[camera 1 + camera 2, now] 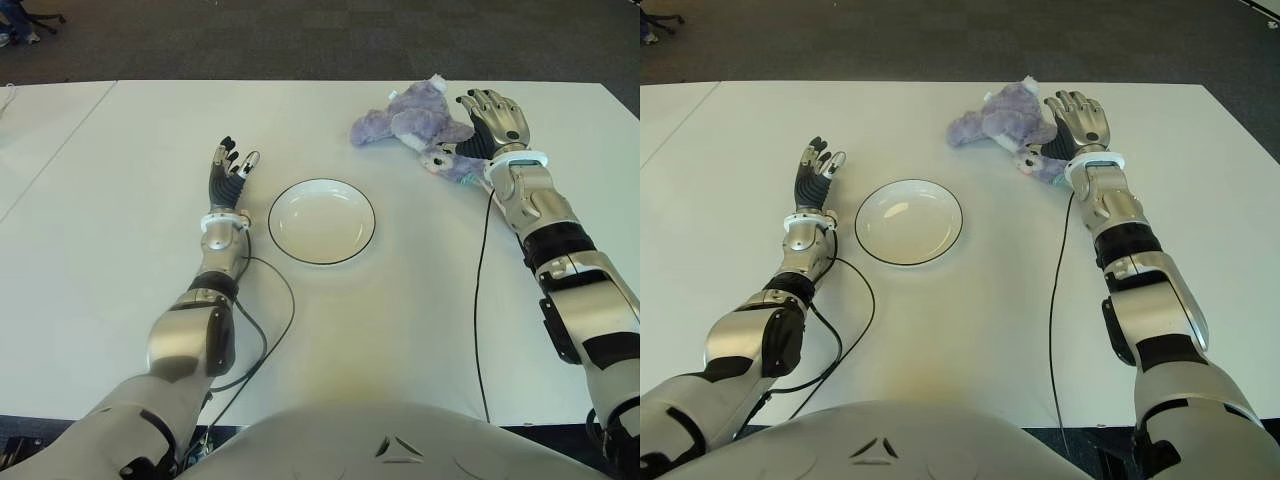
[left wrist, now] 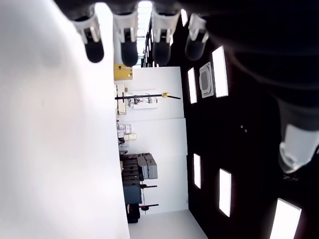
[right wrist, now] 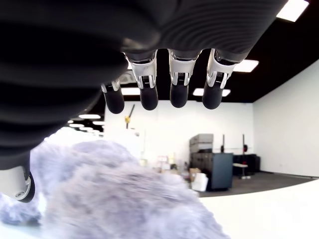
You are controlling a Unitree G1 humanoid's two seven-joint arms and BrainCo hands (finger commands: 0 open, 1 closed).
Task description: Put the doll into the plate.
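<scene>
1. At far right of the table (image 1: 120, 200): doll (image 1: 415, 122) lying on its side, well apart from the plate (image 1: 321, 221) and beyond it.
2. Right hand (image 1: 492, 122) just beside the doll on its right, fingers (image 3: 179, 94) extended and spread above the plush in the wrist view; nothing gripped. Contact with the fur not resolvable (palm close, possibly brushing a limb).
3. Left hand (image 1: 229, 172) beside the plate on its left, fingers open, holding nothing.
4. Plate empty; transfer not yet begun.
5. Handling estimate: soft stuffed plush, light, compressible, not fragile. Fuzzy surface likely to give good friction, so low slip risk.
6. Grasp point: best around the thick body, fingers wrapping from above with thumb opposing. Limbs and ears likely floppy (would dangle and swing if taken there).
7. Expect squash under closure; deeper curl probably needed before lift.
8. Shallow plate: centred release advisable, else overhang at rim.
</scene>
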